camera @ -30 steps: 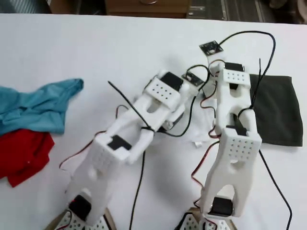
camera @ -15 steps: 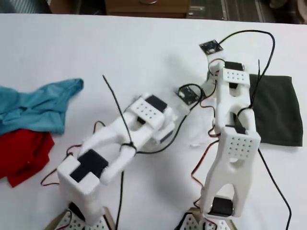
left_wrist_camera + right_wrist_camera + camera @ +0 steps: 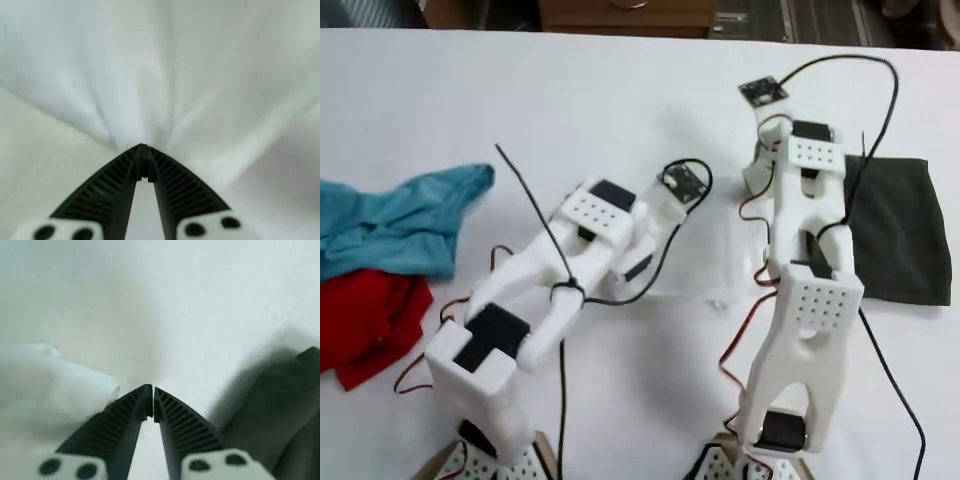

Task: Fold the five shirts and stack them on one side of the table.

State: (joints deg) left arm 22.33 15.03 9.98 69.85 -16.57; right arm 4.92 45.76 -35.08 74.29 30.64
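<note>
At table (image 3: 520, 90) centre, the left arm (image 3: 550, 280) reaches diagonally away from its base toward the middle of the surface. Its wrist view shows the left gripper (image 3: 143, 150) with jaws closed tight on the white shirt (image 3: 150, 75). Creases in the cloth run inward to the black ribbed tips, and the fabric is drawn up into a peak at the pinch point. From overhead this garment is hard to separate from the white tabletop.

The right arm (image 3: 810, 290) extends straight away from its base, and its forward section lies along the left edge of the dark shirt (image 3: 895, 230). That shirt lies flat as a folded rectangle on the right side of the table. The right gripper (image 3: 151, 390) has its jaws drawn together with only a sliver between the tips, which sit low over the white surface. Whether any cloth is caught there cannot be told. The dark shirt (image 3: 280, 405) lies just beside it on one flank, and a mound of white cloth (image 3: 50, 375) lies on the other.

At the table's left edge, the blue shirt (image 3: 400, 220) lies crumpled and unfolded. The red shirt (image 3: 365, 320) is bunched directly nearside of it, and the two touch. Both are well apart from either arm. Black cables (image 3: 865, 110) loop above the right arm.
</note>
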